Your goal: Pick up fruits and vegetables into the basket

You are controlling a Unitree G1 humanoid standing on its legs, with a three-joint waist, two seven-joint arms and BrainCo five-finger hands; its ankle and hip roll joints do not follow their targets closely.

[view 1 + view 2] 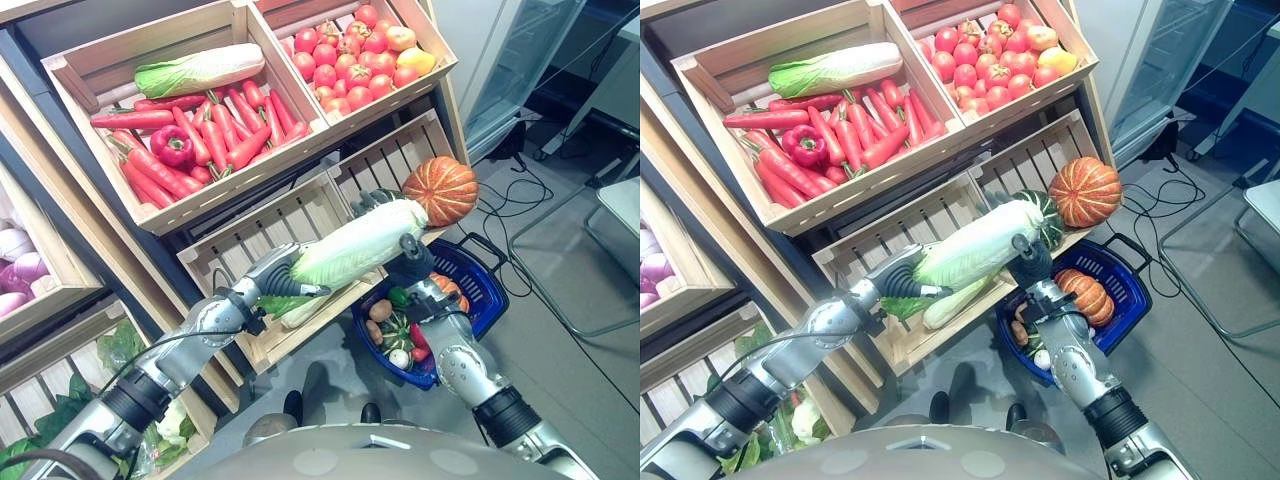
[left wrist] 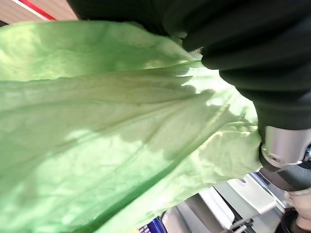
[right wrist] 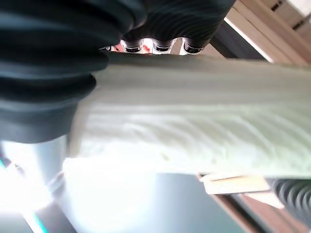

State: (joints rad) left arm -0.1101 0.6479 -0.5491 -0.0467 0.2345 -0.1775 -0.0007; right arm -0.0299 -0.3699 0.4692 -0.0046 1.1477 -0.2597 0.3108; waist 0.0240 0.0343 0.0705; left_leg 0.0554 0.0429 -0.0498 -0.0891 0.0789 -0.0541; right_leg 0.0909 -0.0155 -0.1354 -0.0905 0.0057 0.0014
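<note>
A long napa cabbage [image 1: 355, 243], white with a green leafy end, hangs in the air in front of the lower crate. My left hand [image 1: 283, 272] is curled round its leafy end, and green leaf [image 2: 112, 131] presses against the hand's dark cover [image 2: 252, 53]. Closing on the white stalk end [image 3: 194, 121] is my right hand [image 1: 412, 250], its fingers [image 3: 155, 46] hooked over the top. The blue basket [image 1: 483, 292] sits just below and right of that hand, holding a small orange pumpkin [image 1: 1085, 295], a potato [image 1: 380, 310] and other vegetables.
An orange pumpkin [image 1: 440, 190] and a dark green squash [image 1: 1048, 218] rest on the lower crate [image 1: 290, 215]. The upper crates hold carrots [image 1: 215, 135], a red pepper [image 1: 172, 146], another cabbage [image 1: 200, 68] and tomatoes [image 1: 350, 60]. A pale long vegetable [image 1: 955, 303] lies in the lower crate.
</note>
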